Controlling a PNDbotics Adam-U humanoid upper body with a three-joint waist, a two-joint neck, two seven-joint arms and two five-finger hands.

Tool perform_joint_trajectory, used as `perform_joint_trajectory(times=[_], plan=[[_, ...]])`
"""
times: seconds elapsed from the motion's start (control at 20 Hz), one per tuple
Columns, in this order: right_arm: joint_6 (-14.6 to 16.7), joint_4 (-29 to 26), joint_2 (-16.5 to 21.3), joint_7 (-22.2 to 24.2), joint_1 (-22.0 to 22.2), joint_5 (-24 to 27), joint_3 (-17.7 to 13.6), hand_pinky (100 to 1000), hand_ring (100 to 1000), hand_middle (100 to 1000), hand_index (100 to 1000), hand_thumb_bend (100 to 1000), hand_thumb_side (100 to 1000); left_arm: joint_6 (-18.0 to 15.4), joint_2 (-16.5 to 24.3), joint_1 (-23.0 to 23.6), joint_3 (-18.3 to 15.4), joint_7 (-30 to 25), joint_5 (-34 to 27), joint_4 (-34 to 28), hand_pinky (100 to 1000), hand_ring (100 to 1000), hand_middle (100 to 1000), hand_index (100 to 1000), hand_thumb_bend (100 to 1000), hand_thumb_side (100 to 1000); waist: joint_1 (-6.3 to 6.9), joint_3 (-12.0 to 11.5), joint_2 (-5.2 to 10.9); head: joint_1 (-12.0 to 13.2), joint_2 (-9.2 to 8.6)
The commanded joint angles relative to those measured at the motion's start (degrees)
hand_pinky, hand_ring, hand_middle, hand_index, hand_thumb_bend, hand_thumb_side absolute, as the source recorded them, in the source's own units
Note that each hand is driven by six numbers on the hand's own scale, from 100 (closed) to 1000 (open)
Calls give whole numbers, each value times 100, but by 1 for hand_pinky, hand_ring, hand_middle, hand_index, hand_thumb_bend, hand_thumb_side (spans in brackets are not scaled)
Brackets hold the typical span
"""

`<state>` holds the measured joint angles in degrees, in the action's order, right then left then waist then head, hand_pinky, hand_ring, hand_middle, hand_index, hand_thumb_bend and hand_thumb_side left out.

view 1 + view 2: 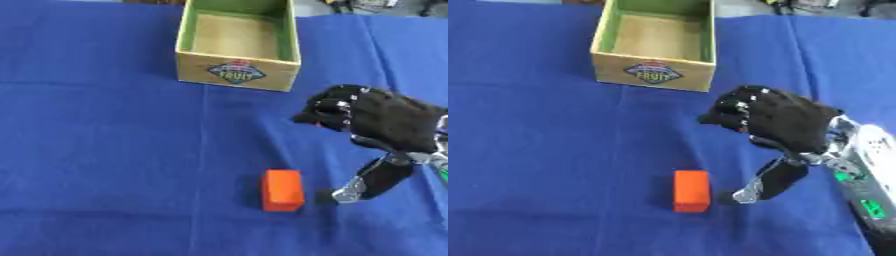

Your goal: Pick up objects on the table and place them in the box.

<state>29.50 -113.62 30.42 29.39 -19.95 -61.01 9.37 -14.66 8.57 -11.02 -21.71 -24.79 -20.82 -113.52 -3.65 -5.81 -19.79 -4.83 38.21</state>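
Note:
An orange block [283, 189] lies on the blue cloth at the near middle. My right hand [389, 120] hovers just right of it and a little farther back, back of the hand up. Its fingers [337, 107] bend loosely to the left, and the thumb [372, 182] reaches down, its tip a short gap from the block's right side. The hand holds nothing. An open wooden box [236, 70] with green inner walls and a fruit label stands at the far middle, with nothing showing inside. My left hand is out of sight.
The blue cloth [105, 150] covers the whole table, with creases running across it. My silver right forearm [864, 175], with green lights on it, enters from the lower right. Dark clutter lies beyond the far edge.

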Motion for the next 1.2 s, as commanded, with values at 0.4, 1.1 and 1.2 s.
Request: perform_joint_trajectory(times=[0.4, 1.1, 1.2], plan=[[-54, -97, -434, 797, -110, -32, 241, 838, 863, 752, 925, 652, 739, 6, 122, 6, 39, -28, 21, -107, 256, 321, 420, 738, 100, 1000, 32, -31, 101, -64, 12], [-481, -97, -752, 971, -76, 172, 251, 798, 837, 442, 777, 600, 864, 15, 142, -1, 46, -41, 34, -107, 256, 321, 420, 739, 100, 1000, 14, -5, 92, -68, 63], [-569, -97, -852, 938, -46, 141, 244, 793, 837, 411, 769, 562, 925, 16, 153, -4, 46, -42, 39, -107, 256, 322, 420, 738, 100, 1000, 2, 6, 93, -65, 72]])
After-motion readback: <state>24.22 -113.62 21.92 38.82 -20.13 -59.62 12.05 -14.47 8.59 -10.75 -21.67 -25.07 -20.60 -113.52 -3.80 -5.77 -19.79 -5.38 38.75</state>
